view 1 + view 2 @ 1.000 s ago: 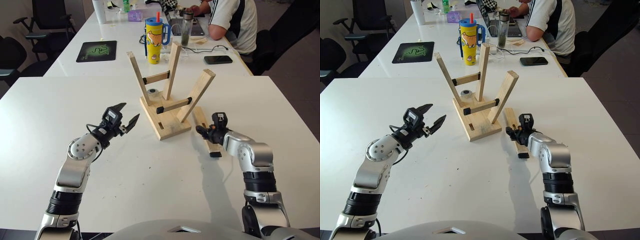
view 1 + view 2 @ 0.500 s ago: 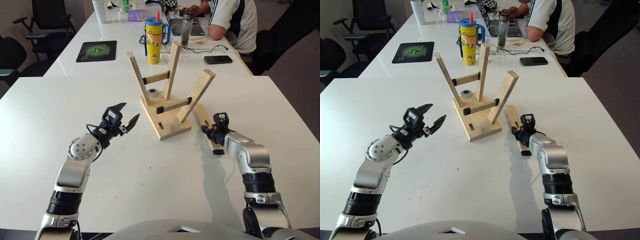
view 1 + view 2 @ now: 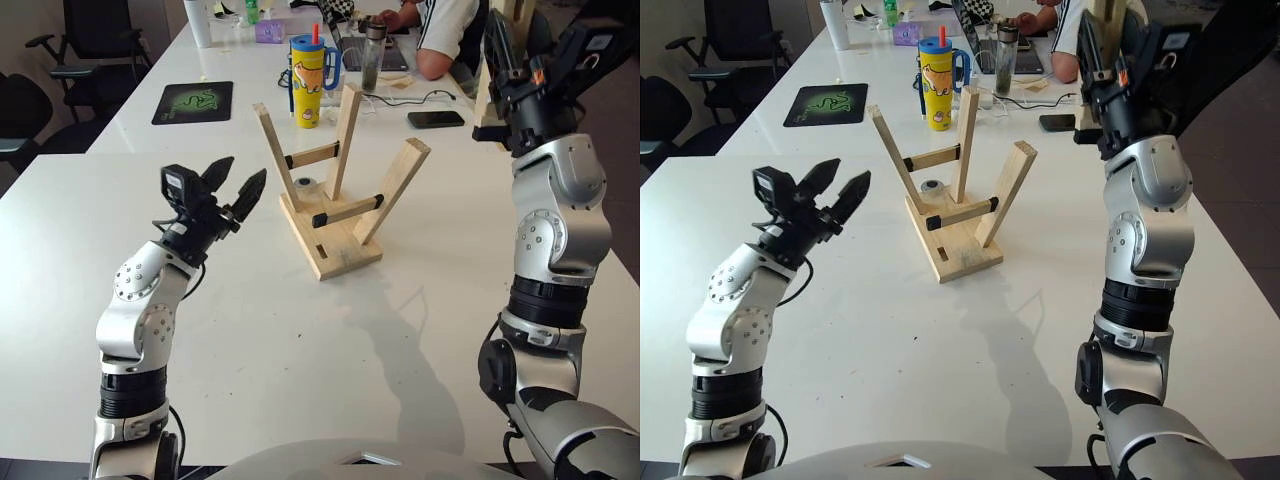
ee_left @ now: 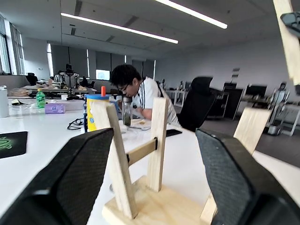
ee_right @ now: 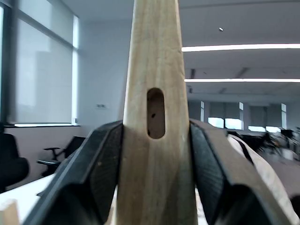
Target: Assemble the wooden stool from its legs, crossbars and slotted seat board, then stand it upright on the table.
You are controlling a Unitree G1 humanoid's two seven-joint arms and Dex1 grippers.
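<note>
Left hand [image 3: 245, 170]: raised at the left centre of the frame, fingers spread wide and holding nothing, tips aimed right towards the stool
Stool [image 3: 335, 190]: centre of the frame, part-built and upside down on the white surface [image 3: 300, 380]
Seat board [image 3: 335, 255]: flat on the surface at the lower centre, one bare slot [image 3: 322, 258] showing near its lower left corner
Standing legs: three, rising from the board; left leg [image 3: 275, 150] leans to the upper left, middle leg [image 3: 343, 140] is near upright, right leg [image 3: 398, 188] leans to the upper right
Crossbars: upper crossbar [image 3: 313, 156] joins the left and middle legs; lower crossbar [image 3: 348, 211] runs from a free left end to the right leg
Right hand [image 3: 510, 50]: high at the upper right of the frame, fingers clamped on both sides of the fourth leg [image 5: 154, 187]
Fourth leg: well apart from the stool and above the surface, long axis close to vertical, its oval mortise facing the wrist camera
Done, as judged: three legs and two crossbars appear seated
Left, as judged: seat the fourth leg at the bare slot, add any remaining crossbars, then turn the stool onto its feet
</note>
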